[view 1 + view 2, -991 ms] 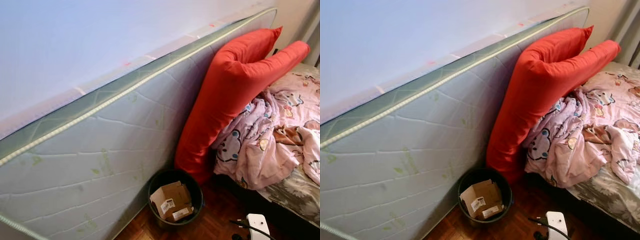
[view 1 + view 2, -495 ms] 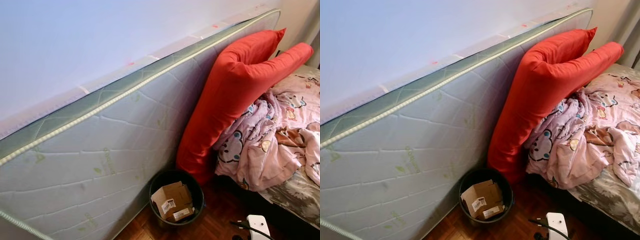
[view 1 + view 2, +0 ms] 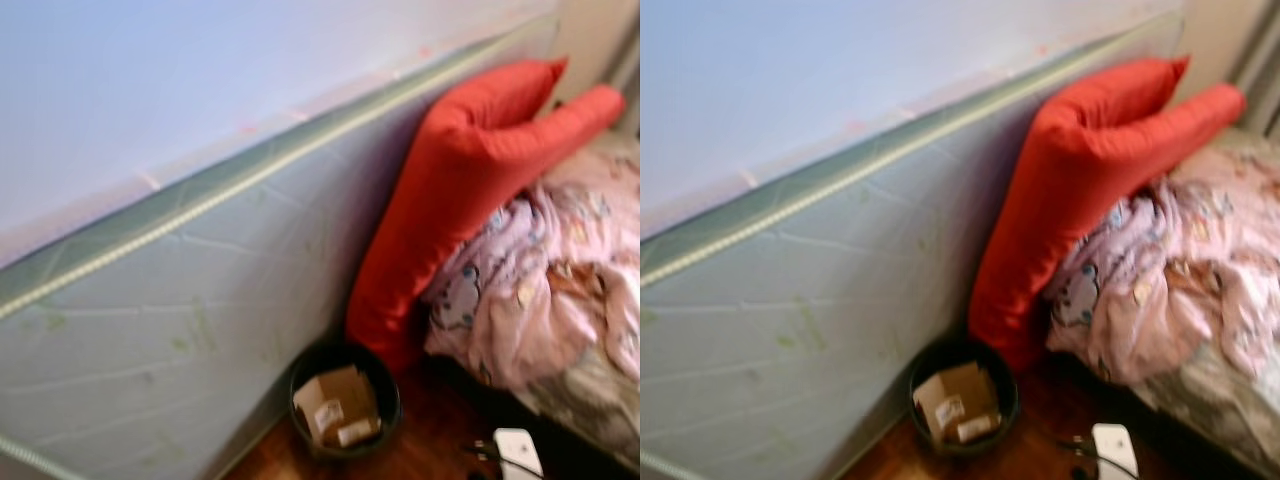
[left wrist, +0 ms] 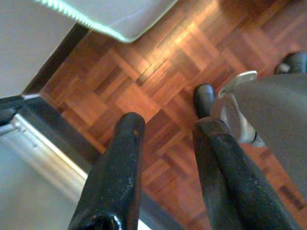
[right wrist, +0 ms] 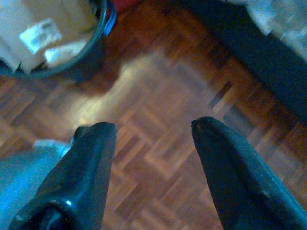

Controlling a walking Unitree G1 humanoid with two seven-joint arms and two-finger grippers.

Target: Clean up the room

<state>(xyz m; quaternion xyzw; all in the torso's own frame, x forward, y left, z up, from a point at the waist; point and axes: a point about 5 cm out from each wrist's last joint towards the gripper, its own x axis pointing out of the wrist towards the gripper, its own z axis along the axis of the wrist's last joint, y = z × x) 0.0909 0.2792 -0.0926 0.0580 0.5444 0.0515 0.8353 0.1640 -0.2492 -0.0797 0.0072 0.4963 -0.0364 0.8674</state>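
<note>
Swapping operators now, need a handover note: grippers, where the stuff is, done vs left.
Left gripper: open, holding nothing, hanging over the parquet floor.
Right gripper: open, holding nothing, hanging over the floor near the bin.
Head views are blurred.
Black bin stands on the floor at the foot of the mattress propped against the wall, with cardboard boxes already in it.
Red pillow leans on the mattress; pink blanket lies crumpled on the bed.
White power strip with cable sits on the floor.
Done: nothing in hand. Left: bedding and floor items untouched.
</note>
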